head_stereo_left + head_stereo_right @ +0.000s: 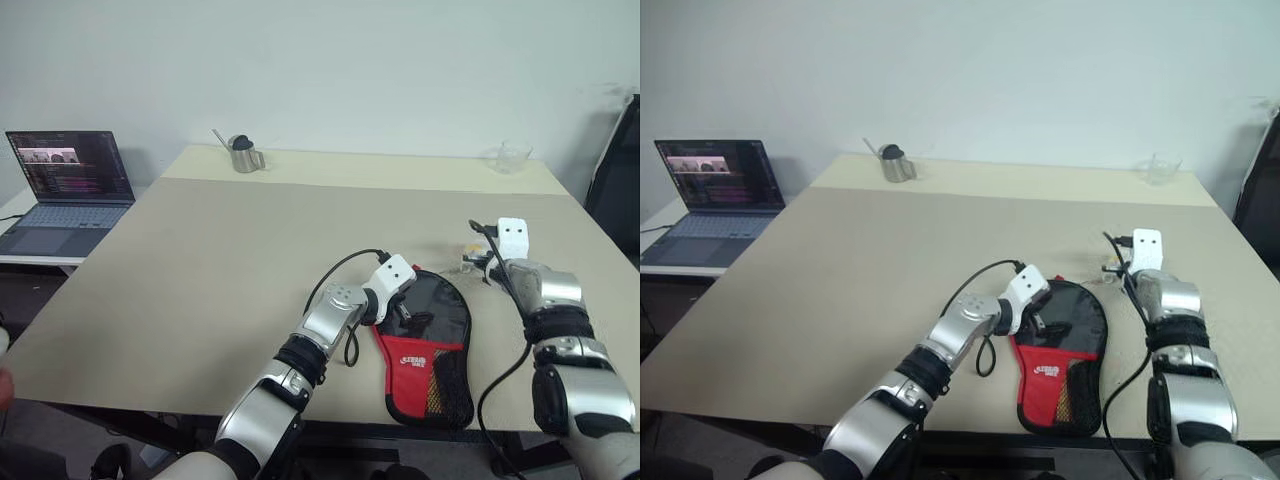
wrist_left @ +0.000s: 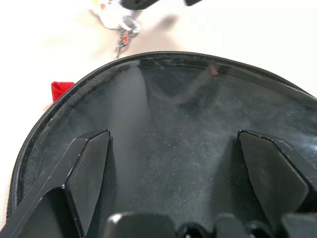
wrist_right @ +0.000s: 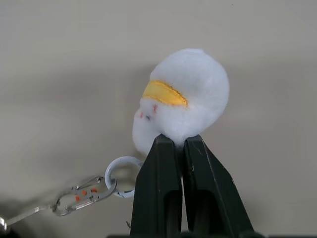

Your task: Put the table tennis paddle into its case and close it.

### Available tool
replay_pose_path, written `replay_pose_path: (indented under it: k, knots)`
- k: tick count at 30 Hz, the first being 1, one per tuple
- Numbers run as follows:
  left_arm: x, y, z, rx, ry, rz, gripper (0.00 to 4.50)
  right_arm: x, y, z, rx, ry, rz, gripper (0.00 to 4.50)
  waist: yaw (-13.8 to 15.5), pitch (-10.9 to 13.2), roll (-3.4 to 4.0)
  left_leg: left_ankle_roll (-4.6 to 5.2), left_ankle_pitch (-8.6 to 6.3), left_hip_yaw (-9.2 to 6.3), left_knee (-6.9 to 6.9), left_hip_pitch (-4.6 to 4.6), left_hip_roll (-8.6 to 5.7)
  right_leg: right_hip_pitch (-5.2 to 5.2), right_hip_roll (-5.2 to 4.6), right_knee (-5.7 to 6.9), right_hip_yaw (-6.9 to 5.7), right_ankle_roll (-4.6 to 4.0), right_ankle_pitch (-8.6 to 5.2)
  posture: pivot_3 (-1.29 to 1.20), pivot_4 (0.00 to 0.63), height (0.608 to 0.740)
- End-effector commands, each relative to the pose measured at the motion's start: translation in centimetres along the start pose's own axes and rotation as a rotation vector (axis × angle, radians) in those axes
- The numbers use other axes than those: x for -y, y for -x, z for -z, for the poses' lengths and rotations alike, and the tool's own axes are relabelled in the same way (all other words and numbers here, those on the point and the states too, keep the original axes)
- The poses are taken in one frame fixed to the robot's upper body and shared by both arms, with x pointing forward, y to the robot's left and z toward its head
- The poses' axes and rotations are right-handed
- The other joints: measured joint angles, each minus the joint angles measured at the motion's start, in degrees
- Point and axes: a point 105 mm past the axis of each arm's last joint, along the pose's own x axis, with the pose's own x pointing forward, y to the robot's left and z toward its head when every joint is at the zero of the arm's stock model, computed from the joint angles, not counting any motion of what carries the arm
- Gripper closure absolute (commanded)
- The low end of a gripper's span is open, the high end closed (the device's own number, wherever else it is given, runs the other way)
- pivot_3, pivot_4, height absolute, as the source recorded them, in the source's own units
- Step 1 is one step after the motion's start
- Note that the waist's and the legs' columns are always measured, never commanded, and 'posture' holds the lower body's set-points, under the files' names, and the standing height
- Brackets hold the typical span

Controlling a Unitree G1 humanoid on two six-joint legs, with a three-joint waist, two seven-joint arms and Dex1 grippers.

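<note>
A beige table is set before a pale wall, with an open laptop on a side desk at far left and a metal jug near the far edge. Toward the near edge, the black and red case is lain flat, and the left gripper is held spread just over its round end. Further right, the right gripper is pressed shut on a white plush charm with a metal clip.

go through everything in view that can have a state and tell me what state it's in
case: flat on the table, left tool over it.
left tool: open, holding nothing.
right tool: shut on the white plush charm.
charm's clip: stretched out towards the case.
laptop: lid up, screen lit.
</note>
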Motion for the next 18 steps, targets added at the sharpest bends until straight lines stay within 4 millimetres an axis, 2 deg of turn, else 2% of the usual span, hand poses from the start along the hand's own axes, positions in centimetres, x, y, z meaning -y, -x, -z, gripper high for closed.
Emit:
replay_pose_path:
  k: [1, 8, 11, 18]
  knots:
    - [1.0, -0.4, 0.6, 0.009, 0.074, 0.053, 0.00, 1.2, 1.4, -1.0, 0.032, 0.016, 0.033, 4.46, 0.0, 0.0, 0.02, 0.02, -0.01, 0.00, 0.00, -0.01, 0.00, 0.01, 0.00, -0.04, -0.01, 0.01, 0.00, 0.00, 0.150, 0.740]
    - [1.4, -0.5, 1.0, -0.005, 0.062, 0.076, 0.00, 0.9, 2.2, -0.9, 0.036, 0.023, 0.033, 4.46, 0.0, 0.0, 0.04, 0.07, -0.05, 0.02, 0.00, -0.02, -0.01, 0.02, 0.00, -0.13, 0.00, 0.03, 0.02, 0.00, 0.150, 0.740]
    - [1.5, -0.6, 0.9, -0.004, 0.066, 0.080, 0.00, 1.0, 2.7, -0.8, 0.041, 0.138, 0.038, 4.46, 0.1, 0.0, 0.05, 0.08, -0.06, 0.01, -0.01, -0.04, -0.01, 0.03, 0.00, -0.16, -0.02, 0.03, 0.01, 0.00, 0.150, 0.740]
    - [1.7, -0.7, 0.9, -0.003, 0.066, 0.093, 0.00, 1.9, 3.5, -0.6, 0.023, 0.252, 0.047, 4.46, 0.1, 0.0, 0.07, 0.12, -0.08, 0.03, 0.02, -0.04, -0.04, 0.03, -0.01, -0.18, -0.01, 0.06, 0.01, 0.00, 0.150, 0.740]
